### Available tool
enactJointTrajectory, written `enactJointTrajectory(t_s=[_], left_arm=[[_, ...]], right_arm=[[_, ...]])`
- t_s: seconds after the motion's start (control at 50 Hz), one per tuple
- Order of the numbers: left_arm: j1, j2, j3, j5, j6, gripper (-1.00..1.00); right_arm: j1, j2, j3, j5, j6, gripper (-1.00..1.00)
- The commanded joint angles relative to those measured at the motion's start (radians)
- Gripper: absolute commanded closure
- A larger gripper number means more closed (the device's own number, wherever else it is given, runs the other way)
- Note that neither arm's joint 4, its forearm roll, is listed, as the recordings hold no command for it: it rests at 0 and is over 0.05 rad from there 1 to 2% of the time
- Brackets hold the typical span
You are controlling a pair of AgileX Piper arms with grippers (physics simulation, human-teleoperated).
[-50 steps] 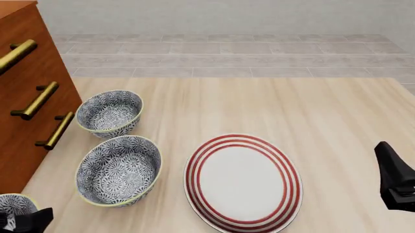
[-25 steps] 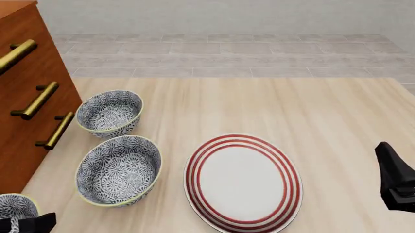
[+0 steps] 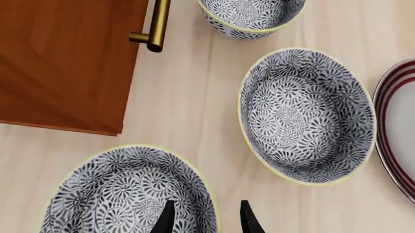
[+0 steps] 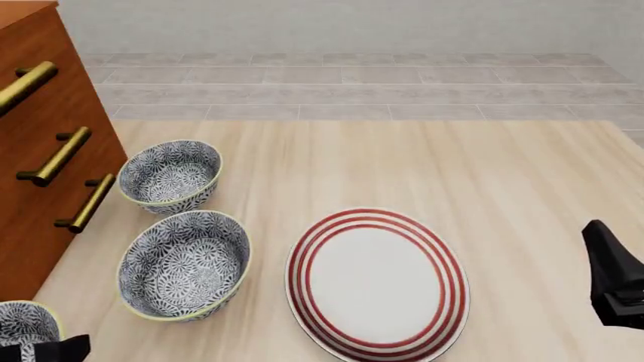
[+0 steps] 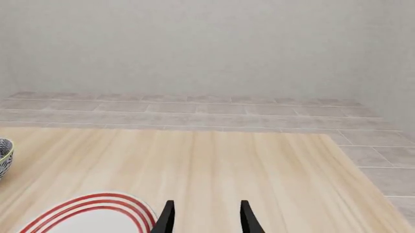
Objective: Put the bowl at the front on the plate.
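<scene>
**L arm lining up on the front bowl**

Going left to right: the cabinet (image 4: 41, 151) is standing at the far left of the surface (image 4: 483, 173), w/ three bowls in a row beside it. I'm working the nearest one, the bowl (image 3: 126, 194), sitting upright at the front-left corner, mouth up. It's round, so no long axis to line up on.

My left gripper (image 3: 206, 218) is hanging over its plate-side rim, fingers parted, one inside the rim and one outside, gripping nothing. The middle bowl (image 4: 184, 264) is lying betw. it and the plate (image 4: 378, 275), and the far bowl (image 4: 169, 175) is behind.

The right gripper (image 5: 206, 218) is parked beyond the plate, fingers spread & empty, well apart from the bowl, so L arm is nearer.
</scene>
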Motion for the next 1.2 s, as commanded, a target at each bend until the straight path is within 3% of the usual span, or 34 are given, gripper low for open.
enactJointTrajectory(t_s=[0.02, 1.12, 1.14, 1.2], left_arm=[[-0.003, 0.015, 0.01, -0.019, -0.005, -1.0], [-0.02, 0.015, 0.051, -0.022, -0.02, -1.0], [-0.005, 0.021, 0.057, -0.026, -0.003, 1.0], [0.008, 0.02, 0.062, -0.03, 0.012, 1.0]], right_arm=[[-0.002, 0.003, 0.0, -0.003, 0.001, -1.0], [-0.003, 0.005, 0.001, -0.005, -0.001, -1.0], [-0.002, 0.007, -0.001, -0.006, -0.001, -1.0], [-0.003, 0.006, -0.001, -0.005, -0.001, -1.0]])
